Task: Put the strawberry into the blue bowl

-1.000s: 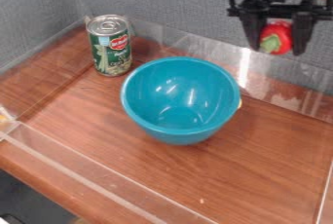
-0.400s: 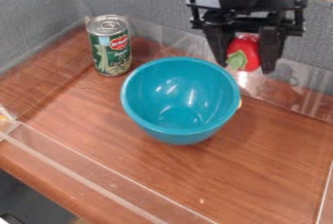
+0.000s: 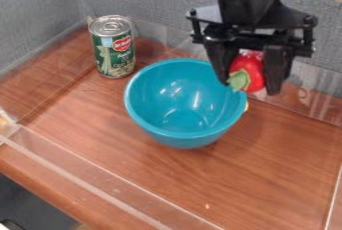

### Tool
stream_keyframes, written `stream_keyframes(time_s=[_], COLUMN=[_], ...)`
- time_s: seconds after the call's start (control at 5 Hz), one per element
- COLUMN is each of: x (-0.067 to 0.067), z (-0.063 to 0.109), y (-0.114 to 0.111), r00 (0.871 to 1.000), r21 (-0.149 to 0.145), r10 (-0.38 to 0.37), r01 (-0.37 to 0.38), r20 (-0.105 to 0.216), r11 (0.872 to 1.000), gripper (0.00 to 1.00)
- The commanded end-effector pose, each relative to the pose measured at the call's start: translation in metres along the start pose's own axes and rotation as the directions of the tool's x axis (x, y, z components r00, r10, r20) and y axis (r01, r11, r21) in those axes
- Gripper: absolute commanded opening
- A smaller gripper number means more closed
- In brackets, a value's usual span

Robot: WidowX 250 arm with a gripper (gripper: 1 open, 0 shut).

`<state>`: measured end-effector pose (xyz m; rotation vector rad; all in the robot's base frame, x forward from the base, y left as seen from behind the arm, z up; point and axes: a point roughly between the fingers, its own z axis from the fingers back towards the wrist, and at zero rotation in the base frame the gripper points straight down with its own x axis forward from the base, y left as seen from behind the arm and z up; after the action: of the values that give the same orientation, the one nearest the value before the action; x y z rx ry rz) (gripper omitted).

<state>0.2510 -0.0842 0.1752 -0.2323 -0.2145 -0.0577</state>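
Observation:
The blue bowl [image 3: 185, 101] sits in the middle of the wooden table, round, glossy and teal, with nothing inside it. My gripper [image 3: 250, 74] hangs over the bowl's right rim, its black fingers shut on the strawberry [image 3: 246, 76]. The berry is red with a green leafy bit showing at its lower left, and it sits just above the rim.
A green-labelled tin can [image 3: 112, 46] stands upright at the back left, clear of the bowl. A low transparent wall [image 3: 80, 169] rings the wooden table [image 3: 281, 164], and a grey panel closes the back.
The gripper has carried the strawberry left and down, from the back right corner to just over the bowl's right rim.

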Motion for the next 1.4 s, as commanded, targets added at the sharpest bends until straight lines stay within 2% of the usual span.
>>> stream_keyframes(time_s=[0.0,0.8,1.2], x=[-0.002,0.002,0.008], z=[0.014,0.012,0.002], y=[-0.002,0.007,0.014], r00=[0.999,0.999,0.999], r21=[-0.005,0.007,0.021], r10=[-0.011,0.008,0.016], r01=[0.011,-0.009,-0.017], r20=[0.047,0.047,0.036], r11=[1.0,1.0,1.0], gripper=[0.0,0.0,0.0])
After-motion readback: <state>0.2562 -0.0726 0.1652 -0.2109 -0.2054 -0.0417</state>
